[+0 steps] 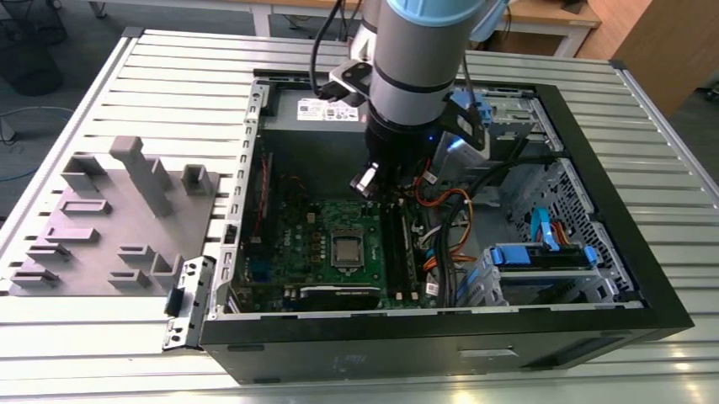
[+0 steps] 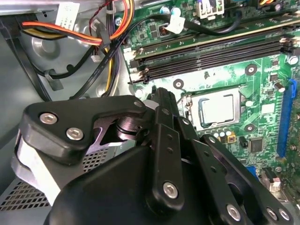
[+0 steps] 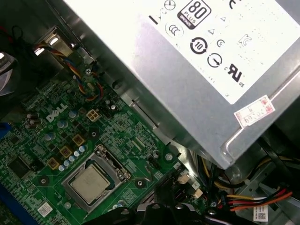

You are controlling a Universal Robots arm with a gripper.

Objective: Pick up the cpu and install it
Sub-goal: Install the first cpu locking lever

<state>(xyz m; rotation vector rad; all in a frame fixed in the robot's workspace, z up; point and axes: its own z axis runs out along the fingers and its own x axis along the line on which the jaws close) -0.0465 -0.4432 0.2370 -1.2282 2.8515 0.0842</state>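
Item: cpu (image 3: 89, 182), flat square, dull silver lid, pale rim; sat seated in its socket frame (image 3: 114, 165) on the green motherboard (image 1: 295, 244), at 6 o'clock from the arm's gripper (image 1: 380, 187). Gripper: black, bolted linkage, hung above board level; fingers shut on nothing.

An open black computer case (image 1: 629, 278) lies on its side on a slatted metal table (image 1: 168, 67), near the middle of the exterior view. Inside it sits a green motherboard (image 1: 295, 244), with a silver power supply (image 1: 315, 109) above and blue drive brackets (image 1: 540, 255) at lower right. Orange, red and yellow cables (image 2: 70, 30) run across the second wrist view's upper left. At the exterior view's left stands what looks like a grey plastic fixture (image 1: 113, 219) with upright blocks.
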